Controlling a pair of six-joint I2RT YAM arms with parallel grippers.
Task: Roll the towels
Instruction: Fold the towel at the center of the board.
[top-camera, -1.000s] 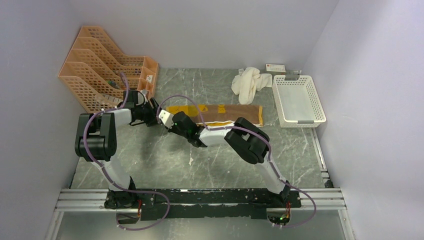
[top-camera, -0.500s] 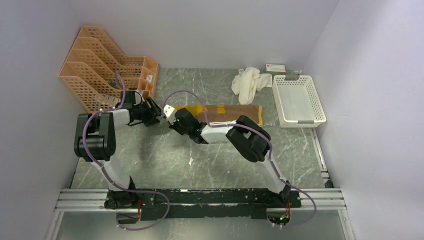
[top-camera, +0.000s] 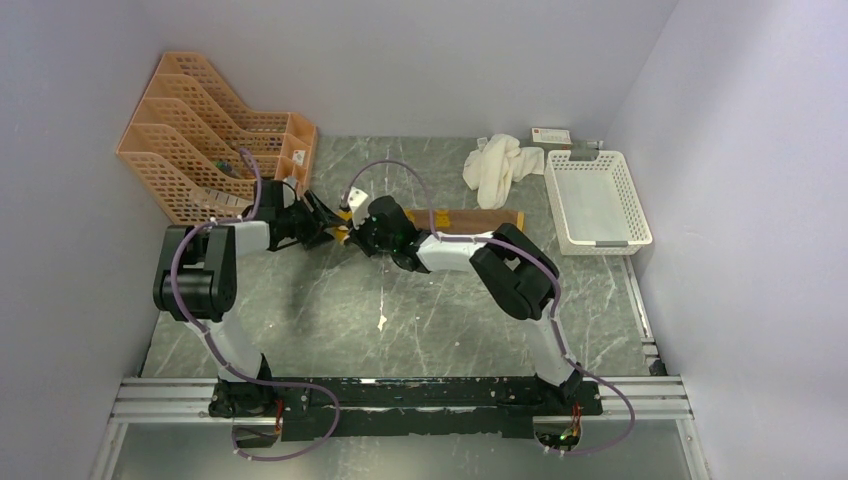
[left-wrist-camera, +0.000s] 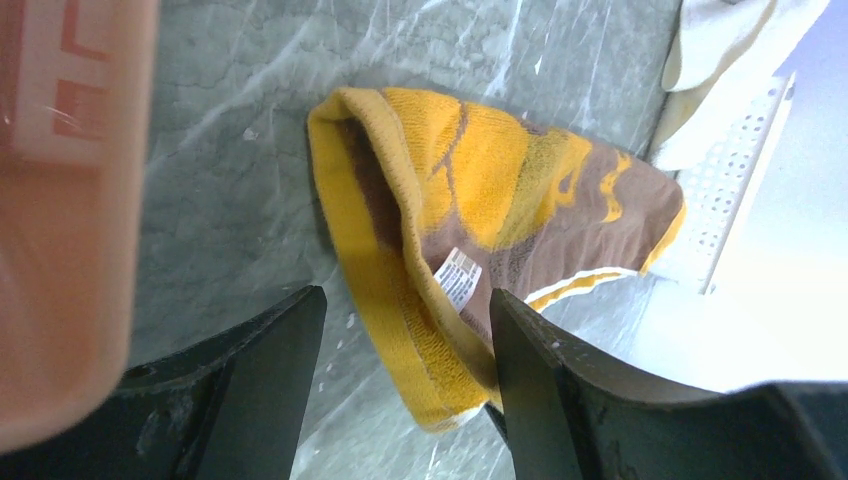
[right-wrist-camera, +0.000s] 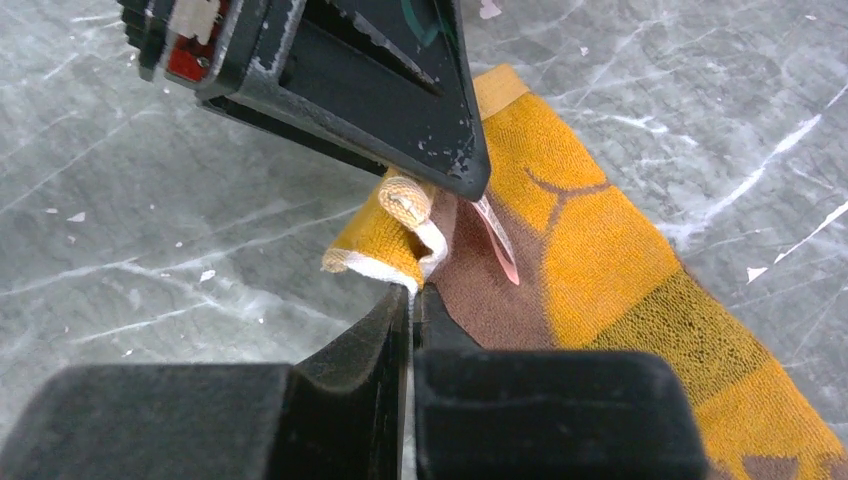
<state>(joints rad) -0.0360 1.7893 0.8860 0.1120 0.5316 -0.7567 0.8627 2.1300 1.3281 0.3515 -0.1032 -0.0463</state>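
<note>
The grey table (top-camera: 400, 330) is the biggest thing here. At its far left corner stands an orange rack (top-camera: 190, 150). At the far right sits a white basket (top-camera: 600, 243).

Just beside the basket lies the cream towel (top-camera: 498, 167). It is in a messy heap and not rolled at all. No gripper is near it.

The brown towel (top-camera: 490, 220) lies in the middle of the table, towards the back. It is stretched out in a long strip with yellow patches on it. Only its left end is off the table, and that end curls over a little. The rest looks flat, so I think the rolling has just begun.

Both grippers meet at that left end. The left gripper (left-wrist-camera: 400, 340) has its jaws wide apart, one on each side of the curled end, and it grasps nothing. The right gripper (right-wrist-camera: 412, 305) has its jaws pressed tight together. They seem to pinch the thin pale edge of the brown towel at the corner.

A little white label (left-wrist-camera: 458, 278) sticks out of the fold.

So no towel is a fat roll yet. The brown one needs rolling all the way along, and then the cream one needs spreading out and rolling too
</note>
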